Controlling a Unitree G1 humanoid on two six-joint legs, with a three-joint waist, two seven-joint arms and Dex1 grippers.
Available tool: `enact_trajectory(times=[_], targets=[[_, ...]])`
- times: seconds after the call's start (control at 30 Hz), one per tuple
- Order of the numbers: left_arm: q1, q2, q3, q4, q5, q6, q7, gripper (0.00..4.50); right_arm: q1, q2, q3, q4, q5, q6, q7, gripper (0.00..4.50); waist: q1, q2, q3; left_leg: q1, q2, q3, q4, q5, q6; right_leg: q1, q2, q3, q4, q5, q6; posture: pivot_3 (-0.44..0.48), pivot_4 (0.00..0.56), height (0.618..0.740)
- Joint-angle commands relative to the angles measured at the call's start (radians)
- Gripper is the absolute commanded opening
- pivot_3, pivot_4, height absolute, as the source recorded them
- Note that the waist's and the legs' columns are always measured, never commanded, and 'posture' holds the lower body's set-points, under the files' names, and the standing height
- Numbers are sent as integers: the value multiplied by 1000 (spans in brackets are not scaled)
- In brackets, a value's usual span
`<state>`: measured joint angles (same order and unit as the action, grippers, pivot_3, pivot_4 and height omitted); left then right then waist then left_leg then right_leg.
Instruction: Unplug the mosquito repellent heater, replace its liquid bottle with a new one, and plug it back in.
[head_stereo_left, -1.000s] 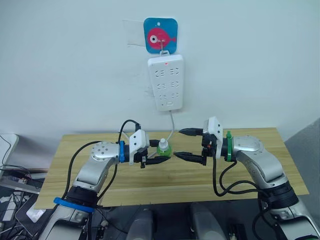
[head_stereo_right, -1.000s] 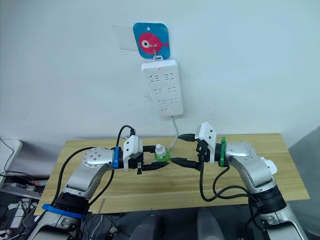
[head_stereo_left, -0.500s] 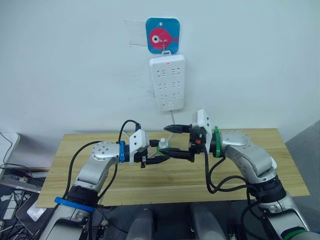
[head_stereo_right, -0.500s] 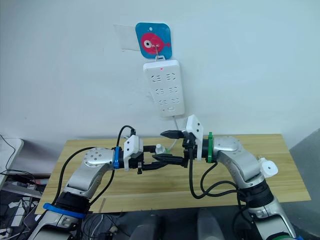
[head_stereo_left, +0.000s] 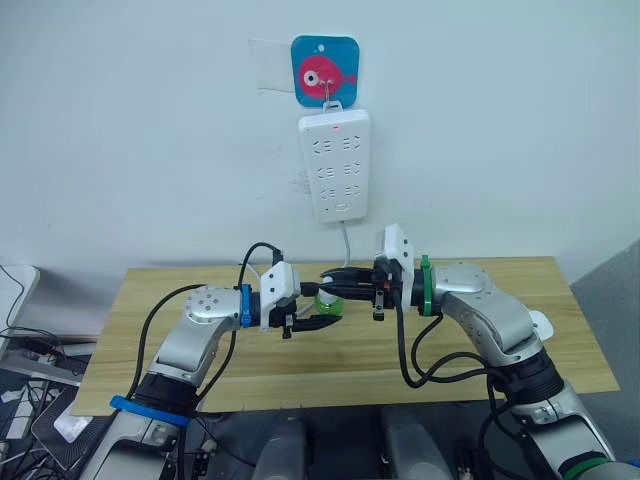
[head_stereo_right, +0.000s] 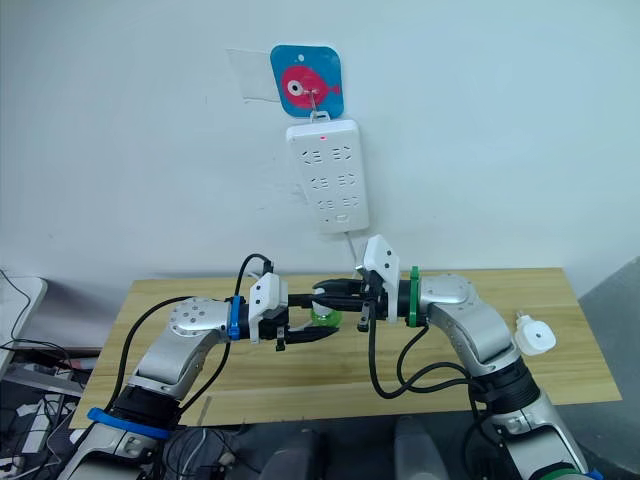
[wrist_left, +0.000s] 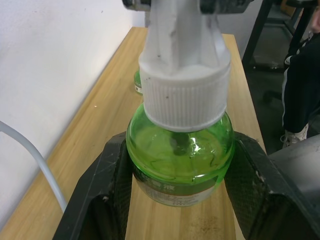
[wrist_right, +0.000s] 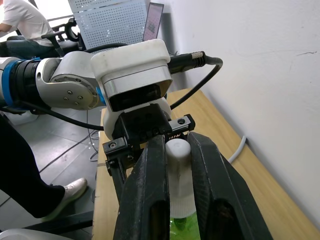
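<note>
My left gripper (head_stereo_left: 318, 309) is shut on the round body of a green liquid bottle (wrist_left: 180, 155) and holds it upright above the wooden table (head_stereo_left: 300, 360). The bottle's white ribbed cap (wrist_left: 184, 95) rises to a tall narrow tip. From the other side my right gripper (wrist_right: 176, 150) is shut on that tip, with one black finger (wrist_right: 150, 185) pressed against each side. The mosquito repellent heater (head_stereo_right: 535, 337), small, white and rounded, lies on the table's right end beyond my right elbow.
A white power strip (head_stereo_left: 335, 165) hangs on the wall under a blue fish hook (head_stereo_left: 323, 70), its cord dropping onto the table. A second green bottle (wrist_left: 137, 83) stands on the table near the wall. A person (wrist_left: 300, 75) is beside the table, and another person (wrist_right: 22, 20) sits further off.
My right gripper has swung left from open air to the bottle and shut on its cap tip. The left gripper has kept the bottle still.
</note>
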<state>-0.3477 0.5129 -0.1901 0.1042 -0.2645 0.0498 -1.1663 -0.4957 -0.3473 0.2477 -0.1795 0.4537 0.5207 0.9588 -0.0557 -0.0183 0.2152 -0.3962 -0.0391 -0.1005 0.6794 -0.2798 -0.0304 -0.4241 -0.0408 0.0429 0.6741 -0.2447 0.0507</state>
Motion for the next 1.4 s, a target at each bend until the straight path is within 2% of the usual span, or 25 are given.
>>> enact_trajectory(times=[0.03,0.2,0.3,0.43,0.67,1.0,1.4], targets=[[6,-1,12,-27,-4,-14,7,2215,-13,22,-99,-108,122,52,-34,246,0,0,0,0,0,0,0,0,0,0,0,0,0,0,0,-39,171,740],[31,7,36,-24,-17,8,29,2215,-19,43,-246,-161,219,146,-199,246,1,0,0,0,0,0,0,0,0,0,0,0,0,0,0,-54,179,740],[54,20,48,-34,-22,11,33,2215,12,26,-280,-152,162,127,-284,246,0,0,0,0,0,0,0,0,0,0,0,0,0,0,0,-63,182,740],[73,17,57,-51,-23,19,48,2215,130,-10,-183,-36,-114,-85,-389,246,-1,-1,-1,0,0,0,0,0,0,0,0,0,0,0,0,-73,182,740],[78,15,53,-94,-23,46,63,2215,200,85,-161,308,-316,-387,-543,246,-3,0,0,1,0,3,-1,0,0,0,0,2,2,0,0,-59,182,740],[116,53,71,-161,-38,90,66,2215,132,132,-184,696,-414,-633,-642,246,-2,0,0,2,0,3,-1,0,0,0,1,2,1,0,0,-20,182,740],[131,56,77,-195,-41,121,86,2215,62,137,-207,915,-437,-744,-665,246,-1,0,0,3,0,3,-2,0,0,2,1,2,1,0,0,-5,184,740]])
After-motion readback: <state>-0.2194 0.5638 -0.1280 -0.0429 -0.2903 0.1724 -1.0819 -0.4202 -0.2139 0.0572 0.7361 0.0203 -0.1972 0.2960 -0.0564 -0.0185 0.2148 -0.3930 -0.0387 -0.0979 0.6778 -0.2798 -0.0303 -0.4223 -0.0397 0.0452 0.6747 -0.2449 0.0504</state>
